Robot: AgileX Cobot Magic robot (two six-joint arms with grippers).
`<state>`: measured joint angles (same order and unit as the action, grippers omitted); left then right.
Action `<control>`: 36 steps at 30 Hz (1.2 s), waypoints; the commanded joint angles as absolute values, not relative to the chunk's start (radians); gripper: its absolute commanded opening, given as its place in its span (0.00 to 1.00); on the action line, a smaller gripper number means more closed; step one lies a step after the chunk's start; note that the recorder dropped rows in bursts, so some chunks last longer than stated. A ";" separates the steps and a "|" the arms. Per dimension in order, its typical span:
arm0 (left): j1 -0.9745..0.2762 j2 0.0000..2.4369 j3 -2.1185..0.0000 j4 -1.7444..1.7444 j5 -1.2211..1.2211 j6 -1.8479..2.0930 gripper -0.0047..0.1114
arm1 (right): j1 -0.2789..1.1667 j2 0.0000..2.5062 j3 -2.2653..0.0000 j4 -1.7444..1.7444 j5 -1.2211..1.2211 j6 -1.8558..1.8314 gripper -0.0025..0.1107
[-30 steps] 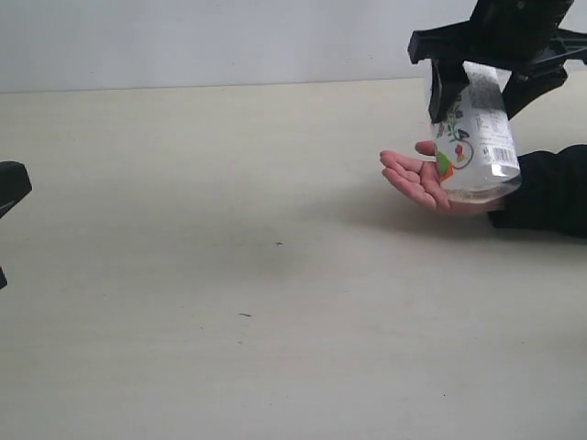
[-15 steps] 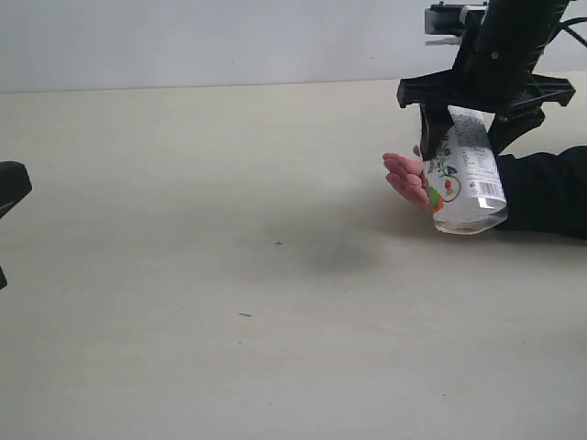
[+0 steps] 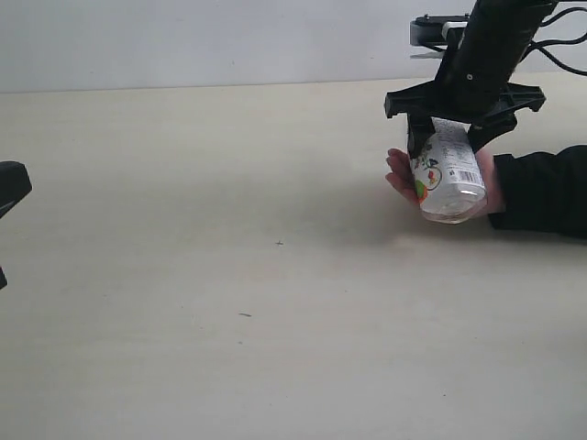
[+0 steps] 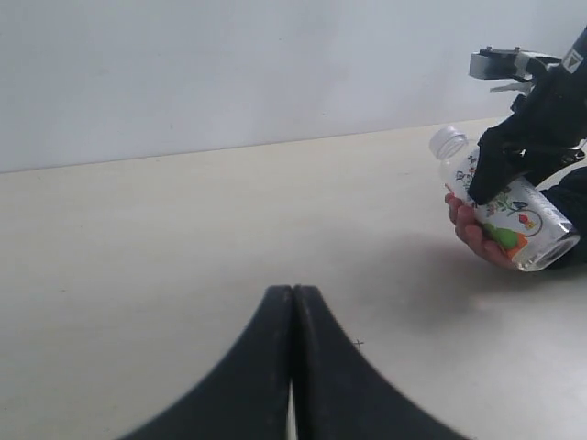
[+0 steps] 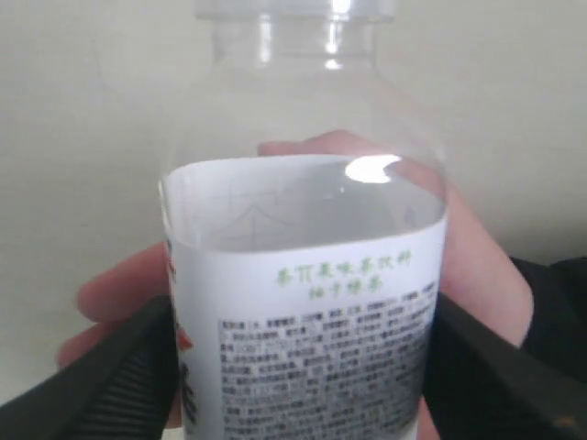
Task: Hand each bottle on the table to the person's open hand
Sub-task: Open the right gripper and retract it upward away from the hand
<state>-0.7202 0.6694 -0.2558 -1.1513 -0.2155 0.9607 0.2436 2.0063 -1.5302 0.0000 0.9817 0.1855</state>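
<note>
A whitish bottle (image 3: 447, 174) with a white printed label hangs tilted, its base down, with my right gripper (image 3: 449, 137) shut on its label part. It lies against the palm of the person's open hand (image 3: 400, 174), which comes out of a black sleeve (image 3: 546, 192). In the right wrist view the black fingers (image 5: 110, 385) press both sides of the bottle (image 5: 303, 302), and the hand (image 5: 486, 275) shows behind it. My left gripper (image 4: 293, 293) is shut and empty, far off at the left edge (image 3: 9, 188). The other bottles are out of view.
The pale beige table (image 3: 229, 275) stretches wide between the two arms, with only a few small dark specks (image 3: 279, 243) on it. A plain pale wall (image 3: 183, 41) stands behind the far edge.
My right gripper has come down and slightly left with the bottle, bringing it from above the palm down into the hand. The left gripper has not moved.
</note>
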 commanded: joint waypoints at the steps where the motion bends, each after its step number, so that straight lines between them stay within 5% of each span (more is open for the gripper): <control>1: -0.717 0.663 -0.253 -1.150 -0.217 0.963 0.04 | 0.244 2.003 -1.533 -0.024 0.965 0.177 0.65; 4: -0.717 0.663 -0.253 -1.150 -0.217 0.963 0.04 | 0.244 1.992 -1.533 -0.024 0.961 0.160 0.75; 16: -0.717 0.663 -0.253 -1.150 -0.217 0.963 0.04 | 0.244 1.833 -1.533 -0.037 0.942 0.078 0.72; 19: -0.717 0.663 -0.253 -1.150 -0.217 0.963 0.04 | 0.244 1.772 -1.529 -0.024 0.947 0.040 0.63; 28: -0.717 0.663 -0.253 -1.150 -0.217 0.963 0.04 | 0.244 1.460 -1.247 0.243 0.660 -0.144 0.02; 36: -0.717 0.663 -0.253 -1.150 -0.217 0.963 0.04 | 0.244 1.049 -0.744 0.735 0.216 -0.617 0.02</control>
